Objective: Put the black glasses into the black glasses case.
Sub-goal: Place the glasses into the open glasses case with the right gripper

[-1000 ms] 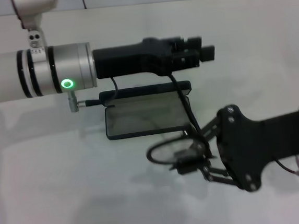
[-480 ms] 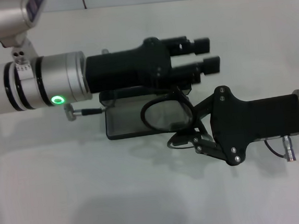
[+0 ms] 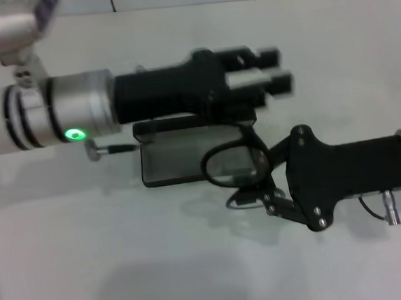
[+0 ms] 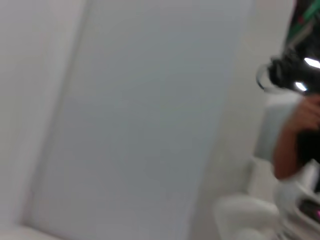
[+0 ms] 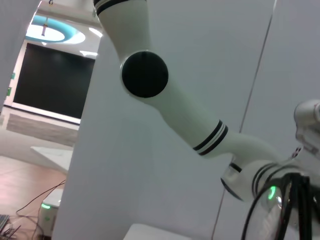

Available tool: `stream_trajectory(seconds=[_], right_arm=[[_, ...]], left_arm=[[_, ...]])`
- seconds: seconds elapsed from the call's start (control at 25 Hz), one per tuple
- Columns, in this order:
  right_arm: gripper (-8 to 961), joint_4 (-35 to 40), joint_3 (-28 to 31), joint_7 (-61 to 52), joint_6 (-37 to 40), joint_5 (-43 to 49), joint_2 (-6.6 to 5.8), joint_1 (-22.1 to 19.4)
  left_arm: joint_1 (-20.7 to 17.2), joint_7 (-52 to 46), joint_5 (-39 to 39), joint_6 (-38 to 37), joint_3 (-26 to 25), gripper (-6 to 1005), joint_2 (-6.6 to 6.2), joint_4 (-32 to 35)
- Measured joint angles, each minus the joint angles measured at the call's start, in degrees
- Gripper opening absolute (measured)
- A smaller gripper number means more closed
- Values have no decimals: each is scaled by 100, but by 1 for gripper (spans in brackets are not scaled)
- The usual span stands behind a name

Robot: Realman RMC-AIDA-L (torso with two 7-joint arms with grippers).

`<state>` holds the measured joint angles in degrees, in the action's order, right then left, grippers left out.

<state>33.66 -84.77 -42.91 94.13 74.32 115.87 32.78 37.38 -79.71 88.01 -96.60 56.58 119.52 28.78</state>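
Progress: you are mid-task. The black glasses (image 3: 235, 164) are off the desk (image 3: 126, 269) and carried to the black glasses case (image 3: 187, 155), but they are not yet inside it.

Done: the case lies open on the desk at centre, its tray towards you and its lid on the far side. The glasses are lifted and brought to the tray's right end.

Right pincer (image 3: 263, 186): it reaches in from the right and grasps the glasses. You can see one round lens held over the right part of the tray; the rest of the frame and the temple arms are mostly hidden by the pincer body. In the right wrist view the frame (image 5: 272, 210) shows as thin dark loops close to the camera.

Left pincer (image 3: 274, 70): it hangs over the far edge of the case, near the lid, with its two fingers apart and nothing between them. It does not touch the lid.

Left: you still need to bring the glasses fully over the tray, lower them until they lie flat within the walls, let go, and draw the right arm clear.

Watch: the glasses look tilted and sit over only one end of the tray, so a temple arm may catch on the rim.
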Motion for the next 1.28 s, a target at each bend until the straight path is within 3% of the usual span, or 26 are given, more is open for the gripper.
stream_trajectory(seconds=[0.16,0.2,0.28,0.52,0.64,0.8,1.08,1.12,1.28], right_arm=[[119,78,-16,-20,-281,219,0,-66],[120,268,-109,-61,-702,328,15,-144],[122,504,-254,-134,-1026,356,24,-229],[128,2820,-2190,-1112,-4463,994,3,-997],[130,3388,-2637,-1809,-5238,1847,14,-1099],[134,3552,-2999,-2339,-5703,2505,24,-1030],[141,3559,-3657,-2368,-6872,2756,26,-1016],[142,3537,-3872,-2363,-7310,2783,29,-997],[146,3498,-4070,-2354,-7462,2844,30,-919]], left_arm=[[-315,155,-136,29,-814,543,-21,-1],[-421,208,-142,32,-1079,542,-34,-3],[-464,226,-143,35,-1172,542,-43,-3],[-726,241,-264,78,-1284,542,-172,-4],[-752,230,-292,118,-1286,541,-179,-4],[-713,202,-276,149,-1288,541,-181,-4],[-655,177,-218,464,-1250,540,-189,-4],[-631,178,-198,511,-1240,540,-189,-4],[-590,186,-149,550,-1236,540,-184,-4]])
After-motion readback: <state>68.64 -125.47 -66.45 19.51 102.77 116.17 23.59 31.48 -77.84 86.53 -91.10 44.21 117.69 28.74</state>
